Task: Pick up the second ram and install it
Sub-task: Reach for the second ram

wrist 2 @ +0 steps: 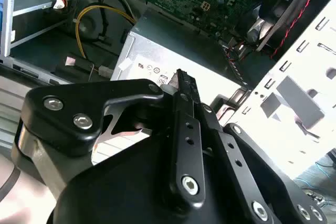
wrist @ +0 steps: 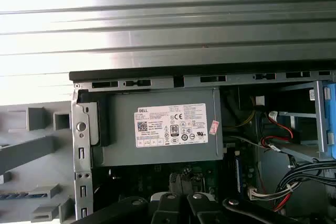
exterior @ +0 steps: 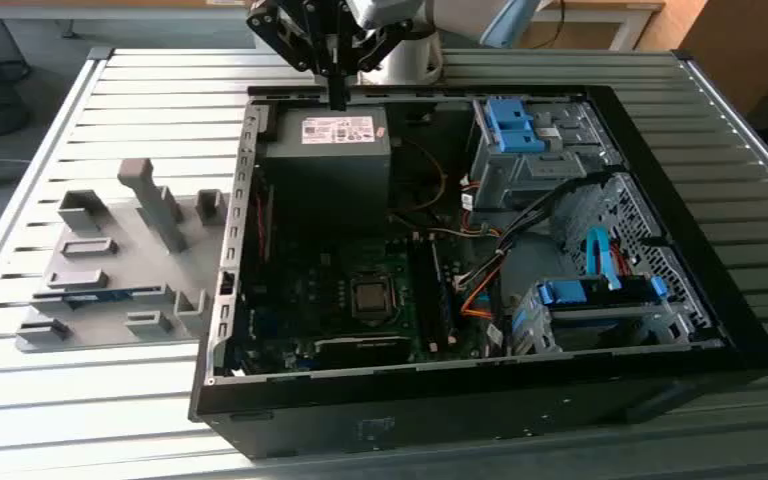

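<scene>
Ribbed silver metal table (exterior: 37,400) carries everything. Open black computer case (exterior: 491,410) takes the centre of the exterior view. A flat grey plastic holder tray (exterior: 107,328) with upright blocks lies at its nine o'clock. Grey box power supply (exterior: 324,170) with a white label fills the case's eleven o'clock corner.

Black two-finger gripper (exterior: 339,96) hangs over the case rim at twelve o'clock of that supply. Its fingers are pressed together with nothing seen between them, and the second wrist view agrees.

The second ram, a thin blue-green circuit-board stick (exterior: 101,297), sits in the tray at about eight o'clock from the gripper, well apart.

Judged light, stiff and brittle, with chips and contact edge easily harmed. Best hold is probably a gentle pinch across the flat faces near mid-length, along the upper edge.
</scene>
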`<state>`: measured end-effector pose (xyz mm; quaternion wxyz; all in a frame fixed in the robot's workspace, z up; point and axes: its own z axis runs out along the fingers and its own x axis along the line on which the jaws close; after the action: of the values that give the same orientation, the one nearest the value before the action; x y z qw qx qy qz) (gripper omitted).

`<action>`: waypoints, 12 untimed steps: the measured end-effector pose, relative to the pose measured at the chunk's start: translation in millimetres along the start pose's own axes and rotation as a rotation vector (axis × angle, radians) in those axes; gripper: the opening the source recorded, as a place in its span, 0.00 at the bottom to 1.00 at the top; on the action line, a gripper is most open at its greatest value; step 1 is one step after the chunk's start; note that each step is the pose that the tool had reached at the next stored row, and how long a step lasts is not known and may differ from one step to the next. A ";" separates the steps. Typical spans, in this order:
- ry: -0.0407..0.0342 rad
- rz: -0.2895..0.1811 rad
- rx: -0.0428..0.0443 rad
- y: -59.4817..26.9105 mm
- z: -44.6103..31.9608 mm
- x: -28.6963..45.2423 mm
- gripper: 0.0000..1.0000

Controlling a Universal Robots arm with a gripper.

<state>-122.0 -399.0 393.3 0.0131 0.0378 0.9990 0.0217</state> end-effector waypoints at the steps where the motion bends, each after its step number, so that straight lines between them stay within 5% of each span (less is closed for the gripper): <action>1: 0.0000 0.000 0.0000 0.0 0.0 0.0 0.10; 12: 0.0029 0.000 0.0002 -0.5 0.6 5.9 0.10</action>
<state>-127.8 -398.9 392.5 0.0116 0.0379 0.9990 0.0217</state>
